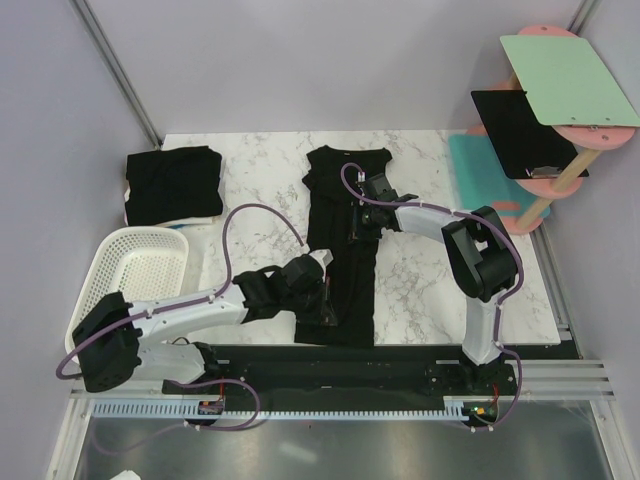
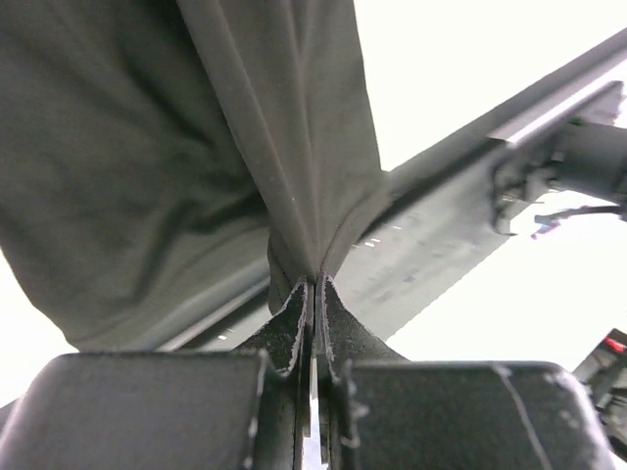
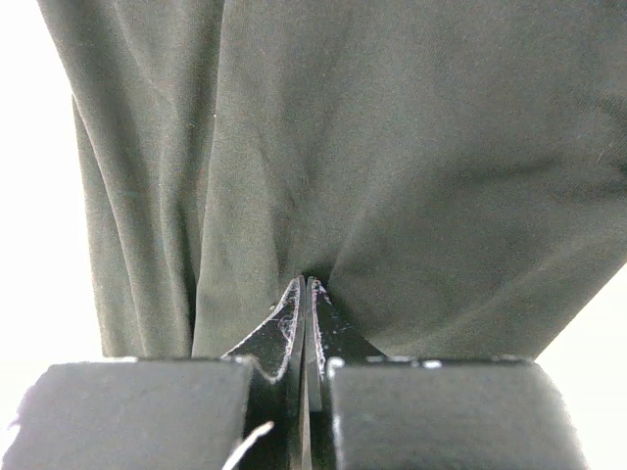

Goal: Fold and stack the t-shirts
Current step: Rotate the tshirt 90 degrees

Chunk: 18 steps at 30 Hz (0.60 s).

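Observation:
A black t-shirt lies as a long narrow strip down the middle of the marble table. My left gripper is shut on its near end; in the left wrist view the cloth rises from the pinched jaws. My right gripper is shut on the shirt's middle; in the right wrist view the dark fabric fills the frame. A second black t-shirt lies folded at the far left of the table.
A white plastic basket stands at the left edge near my left arm. A teal mat lies at the far right, beside a pink stand holding a black panel and a green board.

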### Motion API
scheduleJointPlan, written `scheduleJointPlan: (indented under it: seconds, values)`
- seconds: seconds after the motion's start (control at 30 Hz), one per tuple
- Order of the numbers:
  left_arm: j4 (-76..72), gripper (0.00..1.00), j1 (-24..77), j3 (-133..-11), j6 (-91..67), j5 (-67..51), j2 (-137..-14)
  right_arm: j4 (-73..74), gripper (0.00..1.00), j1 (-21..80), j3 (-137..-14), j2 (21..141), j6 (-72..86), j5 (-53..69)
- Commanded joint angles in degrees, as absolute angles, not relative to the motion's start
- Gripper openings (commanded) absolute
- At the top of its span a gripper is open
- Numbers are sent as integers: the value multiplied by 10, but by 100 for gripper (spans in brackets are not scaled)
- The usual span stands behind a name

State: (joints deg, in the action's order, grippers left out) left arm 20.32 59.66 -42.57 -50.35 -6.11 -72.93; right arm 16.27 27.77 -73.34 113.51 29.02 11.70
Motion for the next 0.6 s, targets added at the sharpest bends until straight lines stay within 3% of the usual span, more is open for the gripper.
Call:
scheduleJointPlan:
  seconds: [0.0,0.23,0.33,0.37,0.47,0.57]
  values:
    - [196,2,599,-423,-557,-98,-700,149,0,274,-740,1143,280,109]
    - [214,2,599,-383,-583,-109,-723,148,0,273,-737,1143,279,107]
    - [233,14,599,-381,-584,-88,-730,148,0,273,-735,1135,277,106]
    - [250,33,599,-385,-583,-68,-726,146,0,272,-733,1125,276,106]
    - [276,72,599,-405,-570,-34,-711,147,2,272,-722,1082,275,104]
    - [296,85,599,-419,-549,20,-672,149,16,268,-696,1012,280,103]
